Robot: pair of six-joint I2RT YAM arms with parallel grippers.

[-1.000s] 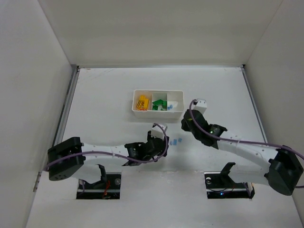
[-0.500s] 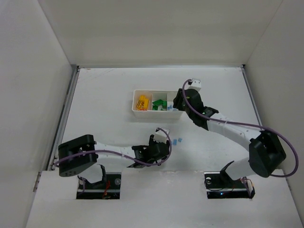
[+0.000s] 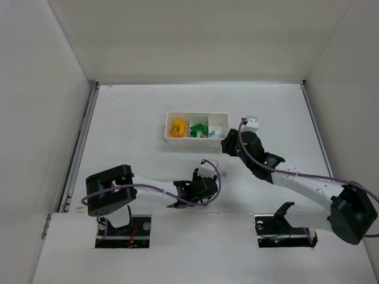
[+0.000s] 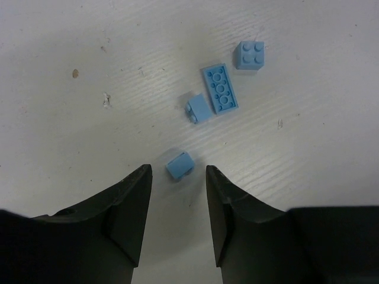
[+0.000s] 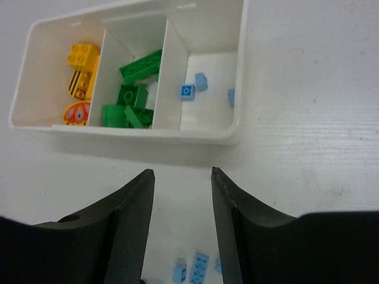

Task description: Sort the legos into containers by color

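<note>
The left pincer hung low over the white surface, its two dark fingers parted with nothing held between them; a tiny light blue brick lay on the surface right at the gap between the fingertips, touching neither as far as the wrist view showed; just beyond it lay a second small blue brick, tipped on its side, touching or nearly touching a flat blue plate; a little farther on, apart from those, sat a square four-stud blue brick. The right pincer was likewise parted and empty, poised above the surface just in front of the white tray; some loose blue pieces showed at the bottom edge of its view. Within the tray, the left compartment held the yellow bricks, some with printed patterns; the middle compartment held the green bricks; the right compartment held three small blue pieces; seen from above, the tray stood past both pincers, toward the back of the surface.
</note>
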